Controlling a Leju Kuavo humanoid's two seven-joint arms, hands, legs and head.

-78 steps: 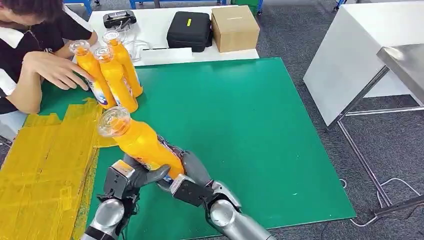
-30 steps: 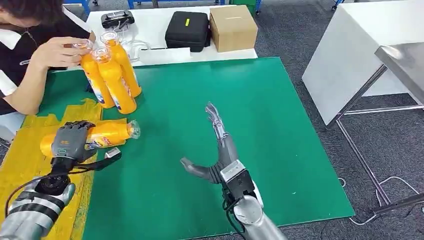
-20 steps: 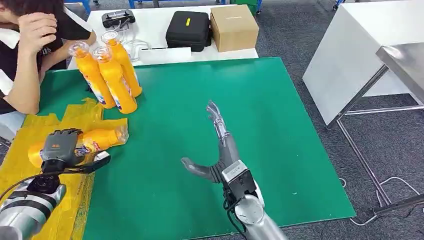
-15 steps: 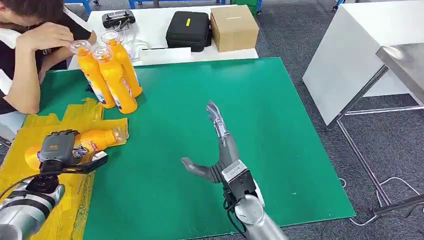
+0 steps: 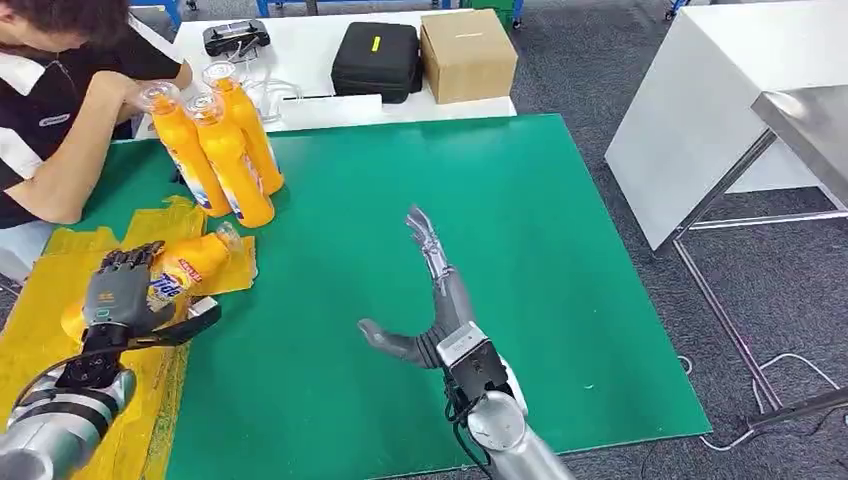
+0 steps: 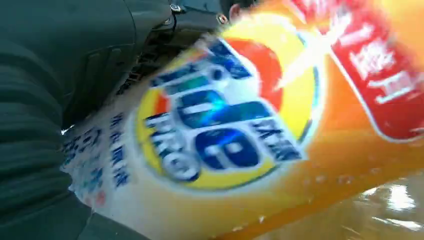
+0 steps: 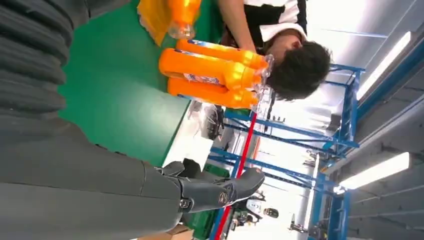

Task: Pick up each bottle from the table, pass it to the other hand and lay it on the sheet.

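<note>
Bottle [image 5: 185, 268] lies on its side on the yellow sheet [image 5: 60, 340] at the left edge of the green table [image 5: 480, 260], clear cap end toward the table's far side. Head view: left hand [image 5: 118, 287] sits over the bottle's lower body, dark fingers draped on it — grip or just resting, can't tell from here. Right hand [image 5: 425, 300] is over the middle of the green table, palm facing left, fingers straight and apart, thumb out to the side, holding nothing. Three upright bottles [image 5: 220, 140] stand bunched near the far-left corner; a person's arm [image 5: 70, 150] reaches in beside them. Black case [image 5: 378, 62] and cardboard box [image 5: 468, 55] are on the white table behind.

Left wrist view: bottle label [image 6: 220, 125] close up, blurred; dark fingers [image 6: 170, 20] lie against the bottle.

Right wrist view: thumb [image 7: 220, 192] stretched out, clear of everything — the three bottles [image 7: 215, 72] and the person beyond.
</note>
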